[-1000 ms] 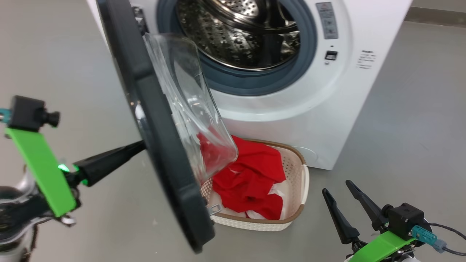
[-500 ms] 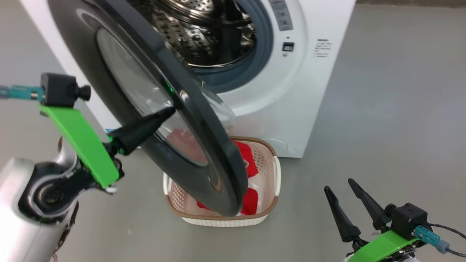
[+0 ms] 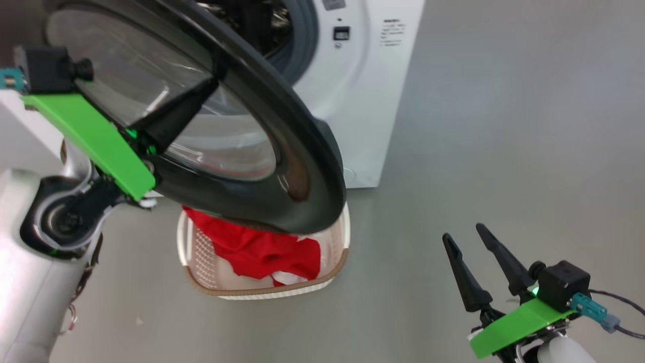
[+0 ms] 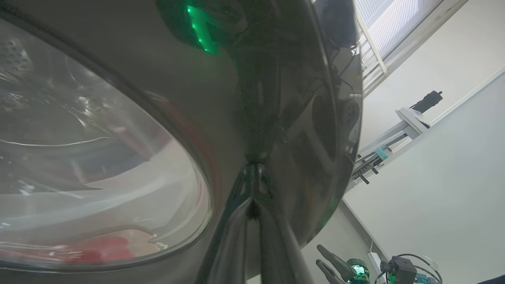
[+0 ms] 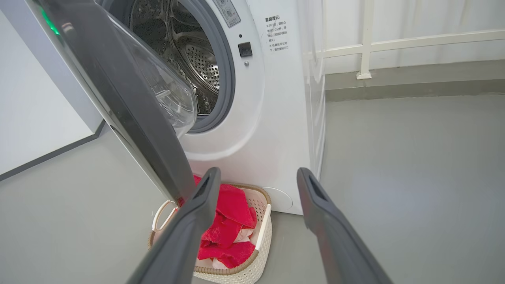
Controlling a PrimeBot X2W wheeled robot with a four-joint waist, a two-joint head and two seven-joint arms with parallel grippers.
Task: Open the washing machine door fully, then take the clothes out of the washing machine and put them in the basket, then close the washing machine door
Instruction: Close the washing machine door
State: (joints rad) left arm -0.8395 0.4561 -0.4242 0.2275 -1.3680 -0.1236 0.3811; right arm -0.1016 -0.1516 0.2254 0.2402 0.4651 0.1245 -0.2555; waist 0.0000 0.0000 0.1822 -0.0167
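Within the last second the door (image 3: 302, 166) has swung from standing edge-on to us, wide open, to turning its glossy outer face our way and covering most of the opening of the washing machine (image 3: 373, 101). Our head view has shifted too, but the door's turn against the white front is real. Our left tool (image 3: 209, 89) is clenched on nothing, its tips pressed against the door's black rim just beside the glass, so we judge it is pushing the door to. The right wrist view shows the door not yet home: it stands at a slant, with a clear gap to the grey ring.

The clothes (image 3: 257, 249) lie heaped in the basket (image 3: 262, 291), which sits on the floor (image 3: 504, 151) just before the machine and beneath the swinging door. What we see of the drum (image 5: 189, 51) holds nothing red. Our right tool (image 3: 462, 232) hangs released and empty, well apart from all this.

So we reckon the emptying is done and the closing is under way; what remains is to press until the door latches.
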